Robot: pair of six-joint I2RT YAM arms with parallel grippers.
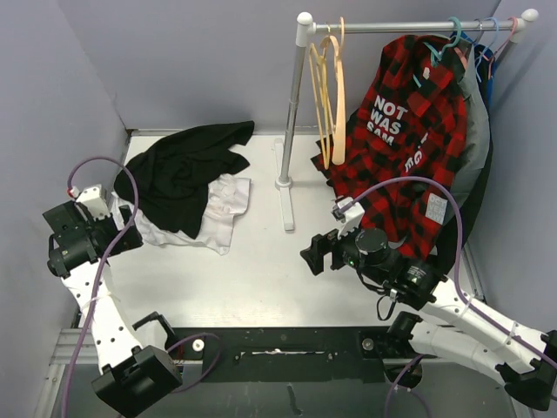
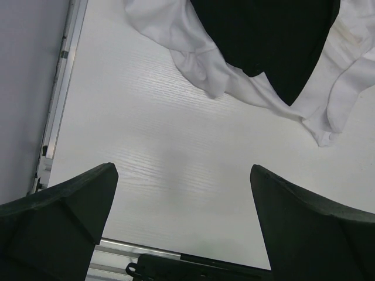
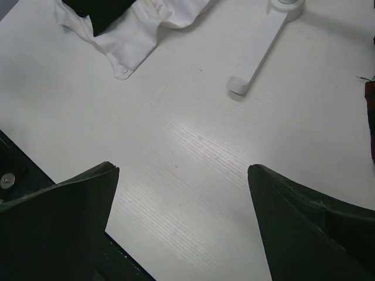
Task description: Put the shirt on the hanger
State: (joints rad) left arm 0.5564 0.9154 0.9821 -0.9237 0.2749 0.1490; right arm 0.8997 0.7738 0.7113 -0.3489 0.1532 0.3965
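Bright, even light from above
Soft shadow beside the rack foot (image 3: 258, 52). A pale sheen lies on the desk (image 2: 176, 170) in both wrist views, and the dark tool fingers (image 2: 58, 222) look slightly soft.

shirt (image 1: 228, 207), 10 o'clock on table: thin white cloth, matt, creased. black garment (image 1: 184, 170) over it: soft matt cloth. table (image 1: 261, 270): white, fine grain lines, faint sheen. rail (image 1: 392, 27), 1 o'clock: smooth metal. hanger (image 1: 338, 96): smooth, plastic-looking.

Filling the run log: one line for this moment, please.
shirt: crumpled, partly under black garment | hanger: on rail | left gripper: open, empty | right gripper: open, empty
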